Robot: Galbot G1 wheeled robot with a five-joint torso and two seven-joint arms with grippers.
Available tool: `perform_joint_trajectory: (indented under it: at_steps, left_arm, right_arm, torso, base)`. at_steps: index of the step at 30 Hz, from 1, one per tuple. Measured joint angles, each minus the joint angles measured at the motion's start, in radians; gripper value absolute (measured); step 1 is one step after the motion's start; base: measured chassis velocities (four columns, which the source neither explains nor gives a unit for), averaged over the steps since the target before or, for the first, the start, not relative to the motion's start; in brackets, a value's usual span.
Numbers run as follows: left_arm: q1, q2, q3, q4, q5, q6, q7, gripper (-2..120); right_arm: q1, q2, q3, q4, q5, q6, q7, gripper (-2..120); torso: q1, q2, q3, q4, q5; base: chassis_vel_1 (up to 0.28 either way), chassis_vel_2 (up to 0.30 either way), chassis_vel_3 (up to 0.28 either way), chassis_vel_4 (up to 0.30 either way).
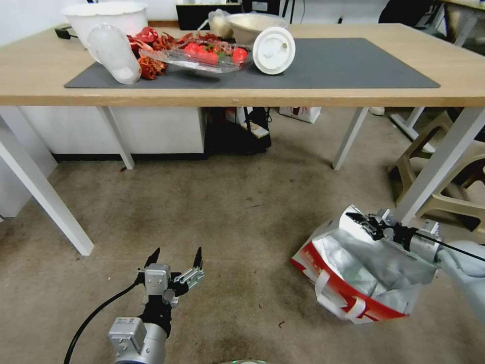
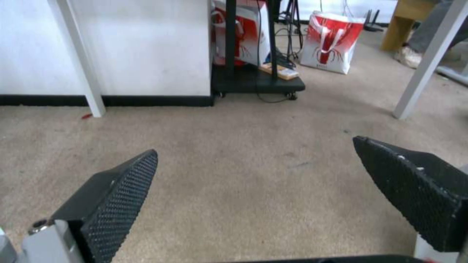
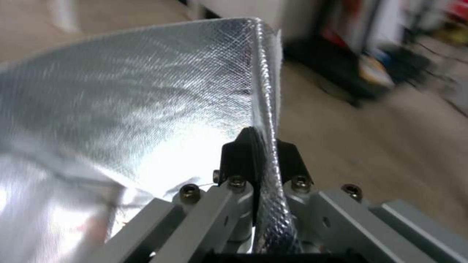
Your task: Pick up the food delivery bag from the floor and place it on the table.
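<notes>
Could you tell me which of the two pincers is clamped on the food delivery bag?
The right pincer: it is shut on the foil-lined rim of the food delivery bag. The left pincer hangs open above bare floor, holding nothing.

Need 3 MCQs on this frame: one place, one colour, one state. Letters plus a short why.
1. Where is the food delivery bag?
A on the table
B on the floor
C on a chair

2. What colour is the mat on the table?
A dark grey
B green
C yellow

3. What is the right gripper doing?
A open above the mat
B shut on the bag's rim
C holding a bowl

B: the bag rests on the floor.
A: the mat is dark grey.
B: foil rim pinched between the fingers.
</notes>
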Motion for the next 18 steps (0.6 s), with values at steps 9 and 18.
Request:
perform_joint_trajectory:
  at_steps: [9,18]
  left_arm:
    - [-0.009,-0.003,0.001,-0.014,-0.034,0.000,-0.076,100]
    - [-0.002,-0.005,-0.004,-0.030,-0.051,0.009,-0.095,100]
  right_arm:
    - [-0.033,-0.010,0.016,0.177,0.252,-0.035,-0.209,0]
    - [-0.080,-0.013,0.033,0.332,0.382,-0.131,-0.266,0]
  torso:
    - [0.000,0.000,0.000,0.0002,0.0000]
    - [0.000,0.000,0.000,0.0003,-0.0002]
  base:
    - [0.000,0.000,0.000,0.000]
    - [0.000,0.000,0.000,0.000]
